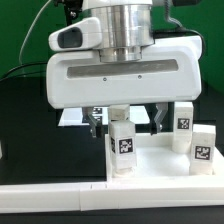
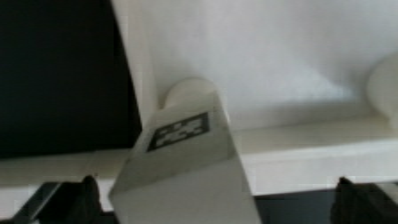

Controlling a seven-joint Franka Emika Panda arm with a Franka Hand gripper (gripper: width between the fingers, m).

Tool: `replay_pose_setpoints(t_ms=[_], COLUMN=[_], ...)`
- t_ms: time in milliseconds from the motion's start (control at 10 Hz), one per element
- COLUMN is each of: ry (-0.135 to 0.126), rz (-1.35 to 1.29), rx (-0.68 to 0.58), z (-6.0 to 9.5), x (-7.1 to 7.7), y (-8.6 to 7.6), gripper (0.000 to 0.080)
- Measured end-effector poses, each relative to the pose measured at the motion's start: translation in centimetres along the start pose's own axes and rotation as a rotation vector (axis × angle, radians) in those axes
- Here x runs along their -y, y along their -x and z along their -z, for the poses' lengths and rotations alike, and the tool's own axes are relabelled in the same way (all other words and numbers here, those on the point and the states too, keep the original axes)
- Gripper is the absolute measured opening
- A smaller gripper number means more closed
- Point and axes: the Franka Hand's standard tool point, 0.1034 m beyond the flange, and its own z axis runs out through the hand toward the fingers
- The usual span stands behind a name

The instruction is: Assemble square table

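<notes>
The white square plate (image 1: 155, 162) lies on the black table at the exterior view's right. One white leg (image 1: 122, 150) with a black-and-white tag stands upright at the plate's near left corner. My gripper (image 1: 128, 120) hangs right above it, open, with a dark finger on each side of the leg's top. In the wrist view the leg (image 2: 187, 150) rises between my gripper's (image 2: 217, 205) fingertips (image 2: 71, 200), nearer one of them, with a wide gap on the other side. The plate (image 2: 285, 70) lies beneath. Two more tagged legs (image 1: 184, 125) (image 1: 203, 148) stand on the plate's right side.
A long white border rail (image 1: 60, 198) runs along the front of the table. The black tabletop (image 1: 25, 130) lies at the exterior view's left. A green wall stands behind. My white hand body hides the scene's middle.
</notes>
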Motion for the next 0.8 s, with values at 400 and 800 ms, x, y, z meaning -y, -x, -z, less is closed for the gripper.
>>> replay_pose_setpoints(t_ms=[400, 800], ry=[0.001, -0.006], rz=[-0.126, -0.545], rx=[0.001, -0.004], z=[-0.05, -0.26], x=[-0.13, -0.72], y=[0.03, -0.3], gripper=[0.0345, 0.0285])
